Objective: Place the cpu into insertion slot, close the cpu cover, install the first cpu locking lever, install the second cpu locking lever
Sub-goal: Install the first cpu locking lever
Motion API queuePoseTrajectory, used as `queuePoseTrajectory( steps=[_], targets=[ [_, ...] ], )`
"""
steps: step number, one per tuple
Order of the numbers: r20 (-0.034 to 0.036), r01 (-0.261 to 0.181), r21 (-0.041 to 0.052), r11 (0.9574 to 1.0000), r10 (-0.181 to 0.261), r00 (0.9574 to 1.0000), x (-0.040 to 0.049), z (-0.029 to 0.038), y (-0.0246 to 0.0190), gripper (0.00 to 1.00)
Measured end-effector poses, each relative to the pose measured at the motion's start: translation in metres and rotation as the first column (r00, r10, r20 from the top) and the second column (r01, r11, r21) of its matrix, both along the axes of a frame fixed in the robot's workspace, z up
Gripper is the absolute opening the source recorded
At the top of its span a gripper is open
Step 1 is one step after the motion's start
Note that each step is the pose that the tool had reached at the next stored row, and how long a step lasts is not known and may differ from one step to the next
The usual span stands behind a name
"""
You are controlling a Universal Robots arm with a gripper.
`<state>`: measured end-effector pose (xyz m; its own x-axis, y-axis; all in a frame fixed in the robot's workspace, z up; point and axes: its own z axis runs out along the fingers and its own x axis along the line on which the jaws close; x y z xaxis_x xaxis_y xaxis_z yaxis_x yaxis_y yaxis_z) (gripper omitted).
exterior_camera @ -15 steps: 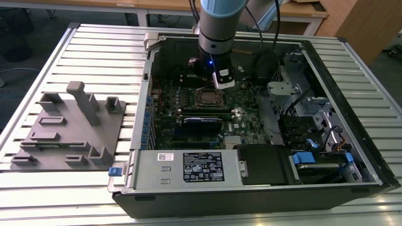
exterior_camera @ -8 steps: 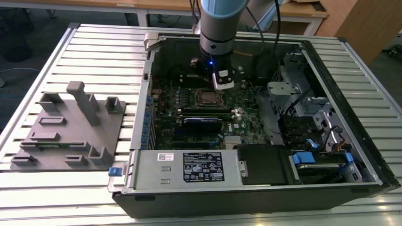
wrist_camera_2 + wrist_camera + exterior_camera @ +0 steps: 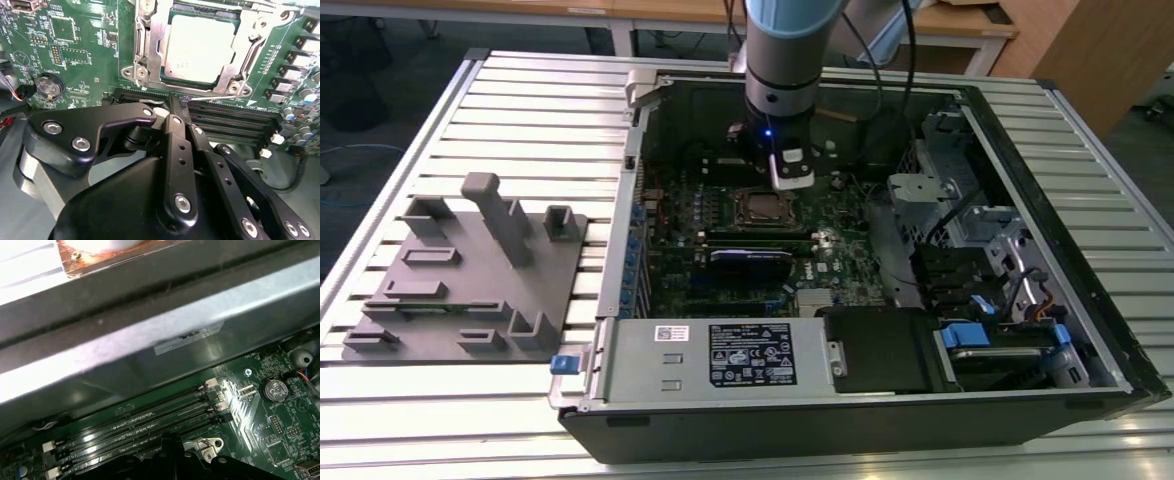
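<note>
The cpu (image 3: 200, 47), with its dull silver top, lies in the insertion slot (image 3: 761, 207) on the green motherboard. The silver cpu cover (image 3: 150, 50) lies flat around it, and the chip shows through its window. A thin wire locking lever (image 3: 215, 97) runs along the socket edge nearest the memory slots. My gripper (image 3: 178, 104) hangs just over that edge with its black fingers (image 3: 172, 150) drawn together, tips at the lever's end. In the exterior view the gripper (image 3: 783, 178) stands just behind the socket, inside the open computer case.
Long black memory slots (image 3: 140, 425) lie beside the socket, close to the case's metal wall (image 3: 150, 340). A coin battery (image 3: 274, 389) sits on the board. The power supply (image 3: 720, 355) and drive cage (image 3: 947, 190) crowd the case. A grey fixture (image 3: 467, 270) sits at the exterior view's left.
</note>
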<state>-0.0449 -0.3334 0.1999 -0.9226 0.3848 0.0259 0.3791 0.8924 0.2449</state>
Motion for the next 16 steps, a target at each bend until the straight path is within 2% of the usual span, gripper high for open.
queuePoseTrajectory(
  steps=[4, 9, 12, 16],
  targets=[
    [0.001, 0.019, -0.0137, 0.9997, -0.019, 0.9998, 0.0003, -0.0005, 0.003, 0.1],
    [0.003, 0.039, -0.0391, 0.9985, -0.039, 0.9992, 0.0008, -0.0007, 0.0069, 0.1],
    [0.0038, 0.046, -0.0524, 0.9976, -0.046, 0.9989, 0.0008, -0.0008, 0.0108, 0.1],
    [0.0039, 0.047, -0.0548, 0.9974, -0.046, 0.9989, 0.0008, -0.0008, 0.0117, 0.1]
  ],
)
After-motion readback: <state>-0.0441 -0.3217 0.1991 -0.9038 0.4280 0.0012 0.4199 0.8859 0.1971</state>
